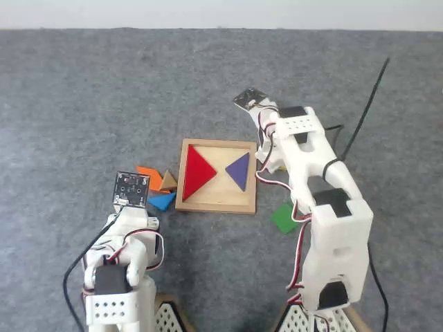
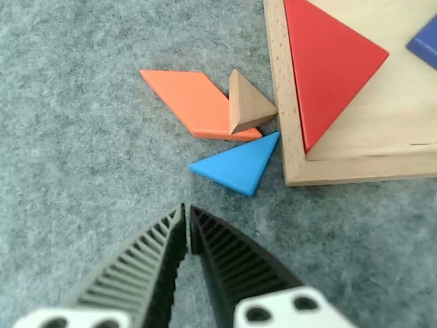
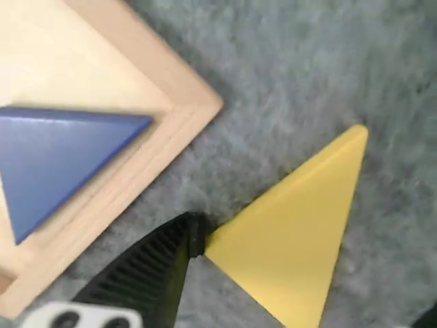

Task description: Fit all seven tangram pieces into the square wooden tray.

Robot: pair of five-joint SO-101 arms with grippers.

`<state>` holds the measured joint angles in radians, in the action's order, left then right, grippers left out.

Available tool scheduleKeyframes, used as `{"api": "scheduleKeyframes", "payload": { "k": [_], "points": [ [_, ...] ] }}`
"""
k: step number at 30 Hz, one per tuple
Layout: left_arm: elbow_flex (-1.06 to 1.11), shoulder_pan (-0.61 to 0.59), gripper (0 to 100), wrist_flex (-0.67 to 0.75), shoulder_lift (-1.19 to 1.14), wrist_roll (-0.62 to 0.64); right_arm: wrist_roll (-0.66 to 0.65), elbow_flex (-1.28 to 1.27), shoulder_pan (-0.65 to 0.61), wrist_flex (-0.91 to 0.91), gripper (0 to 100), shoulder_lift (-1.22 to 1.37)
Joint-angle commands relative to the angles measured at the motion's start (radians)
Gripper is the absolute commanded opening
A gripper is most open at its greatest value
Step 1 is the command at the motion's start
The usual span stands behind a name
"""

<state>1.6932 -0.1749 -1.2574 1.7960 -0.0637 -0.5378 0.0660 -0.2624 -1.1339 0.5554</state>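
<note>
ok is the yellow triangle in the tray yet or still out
Out. The yellow triangle lies flat on the grey carpet, just outside the wooden tray's corner, not inside its rim.

No legible text, numbers or signs for you to log. The wooden tray (image 1: 216,206) looks unprinted. The camera board (image 1: 131,189) possibly carries markings, but they are too small to read.
</note>
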Motion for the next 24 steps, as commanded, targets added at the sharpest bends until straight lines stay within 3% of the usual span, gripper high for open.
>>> {"api": "scheduleKeyframes", "payload": {
  "k": [1,8,14,21,24],
  "points": [
    [-0.008,-0.005,1,-0.005,0.020,0.008,-0.031,0.071,0.015,-0.036,50.7,0.028],
    [-0.008,-0.005,1,-0.005,0.020,0.008,-0.018,0.069,0.042,-0.076,30.6,0.028],
    [-0.008,-0.005,1,-0.005,0.020,0.008,0.127,0.071,0.088,-0.073,29.9,0.030],
    [-0.008,-0.005,1,-0.005,0.020,0.008,0.140,0.069,0.085,-0.125,29.7,0.030],
    [-0.008,-0.005,1,-0.005,0.020,0.008,0.153,0.074,0.082,-0.136,21.9,0.027]
  ]
}}
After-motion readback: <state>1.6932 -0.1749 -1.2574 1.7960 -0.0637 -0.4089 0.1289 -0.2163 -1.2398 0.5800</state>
